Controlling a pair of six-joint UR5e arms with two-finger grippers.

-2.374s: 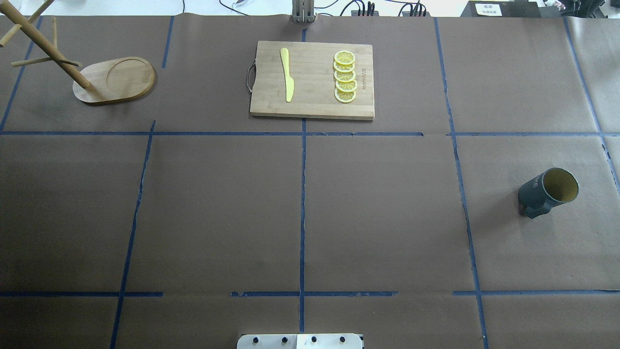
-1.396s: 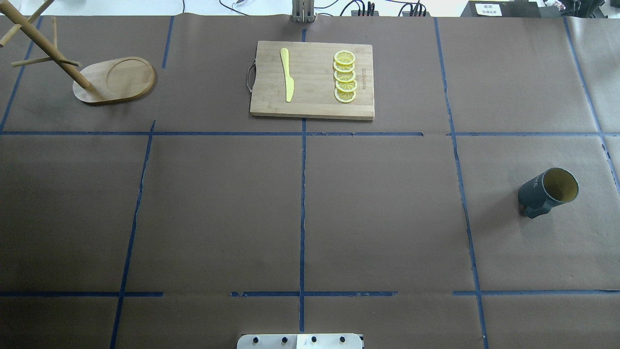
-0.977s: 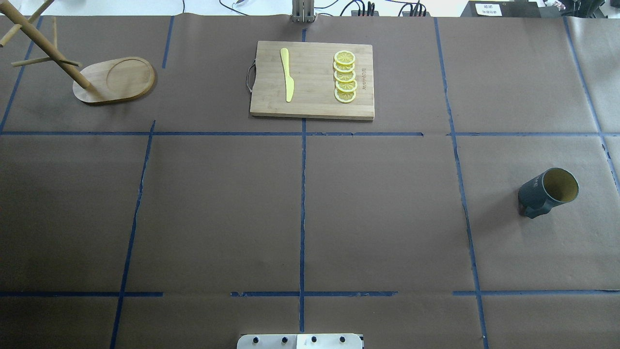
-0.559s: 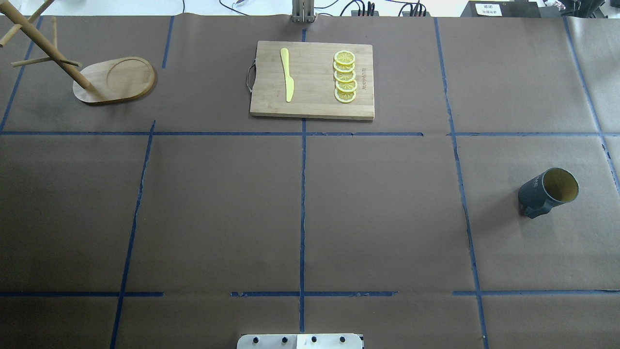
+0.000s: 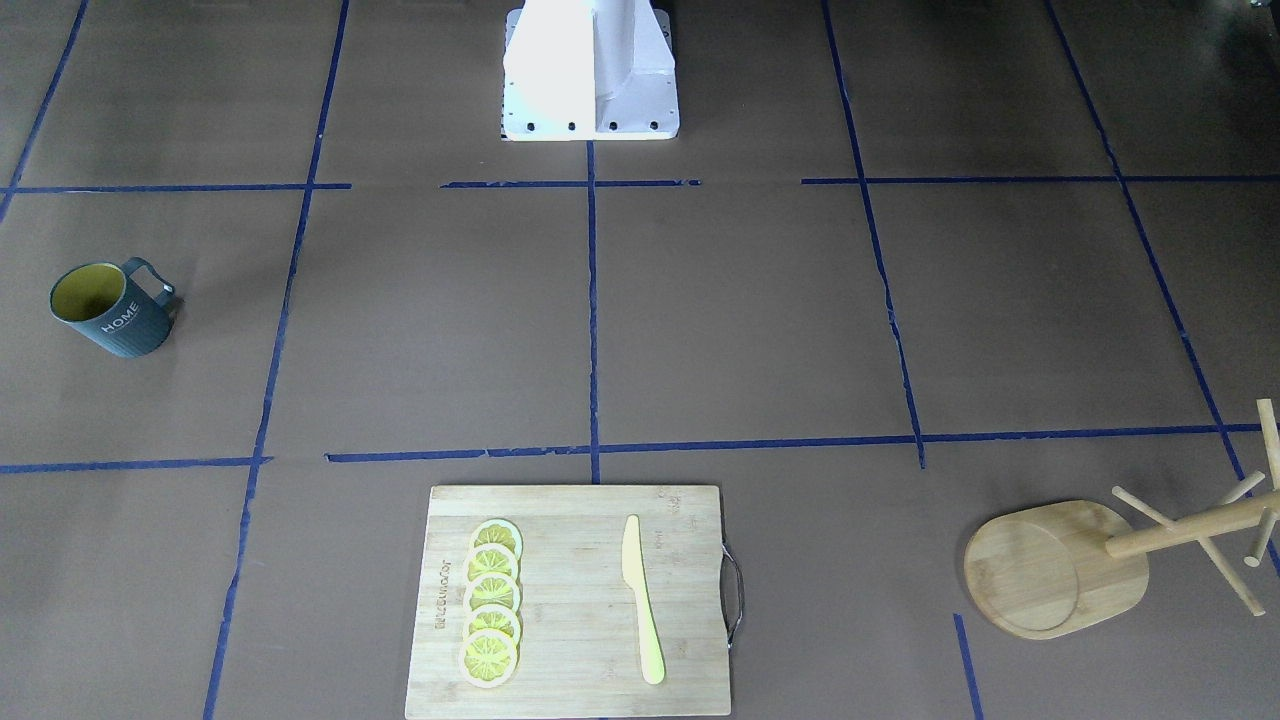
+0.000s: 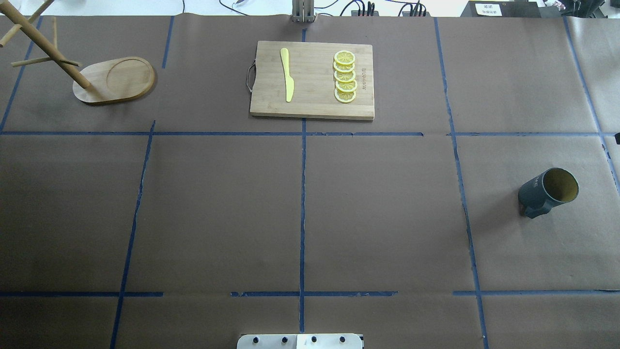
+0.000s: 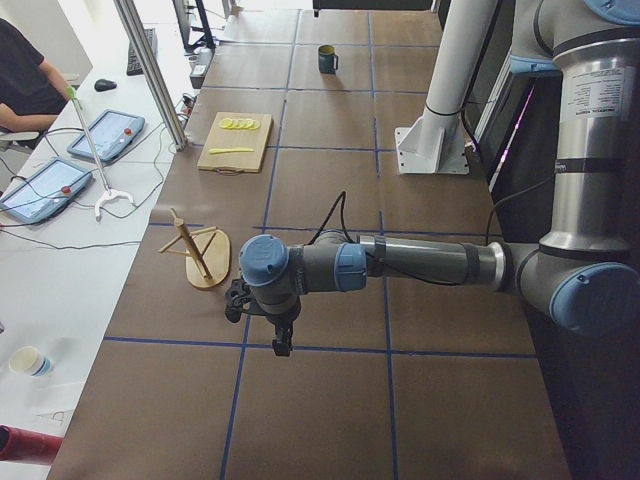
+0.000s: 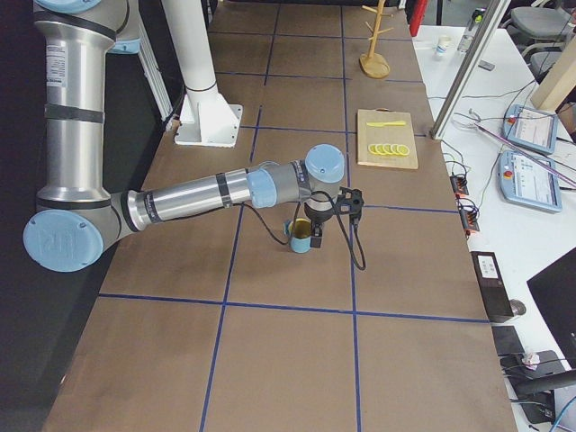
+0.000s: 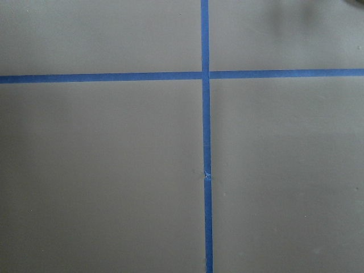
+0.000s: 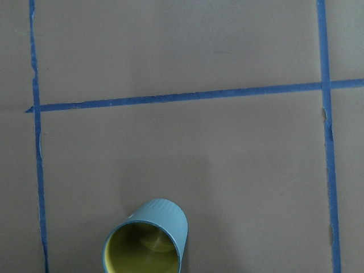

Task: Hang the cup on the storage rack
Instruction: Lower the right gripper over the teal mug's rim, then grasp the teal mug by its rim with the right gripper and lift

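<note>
The dark blue-grey cup [image 6: 547, 191] stands upright at the table's right side, yellow-green inside, "HOME" on its side [image 5: 110, 312]. It shows at the bottom of the right wrist view [image 10: 147, 242]. The wooden storage rack [image 6: 114, 80] stands at the far left corner, its pegs bare [image 5: 1055, 570]. My right gripper [image 8: 317, 236] hangs near the cup in the exterior right view only; it is open. My left gripper [image 7: 283, 342] hangs over bare table near the rack [image 7: 195, 255], seen only in the exterior left view; it is open.
A rectangular cutting board [image 6: 312, 80] with a yellow knife [image 6: 287, 75] and several lemon slices [image 6: 345, 76] lies at the far middle. Blue tape lines cross the brown table cover. The robot's white base [image 5: 590, 70] stands at the near edge.
A small dark piece has come in at the overhead view's right edge, above the cup. The cup, rack and board have not moved.
</note>
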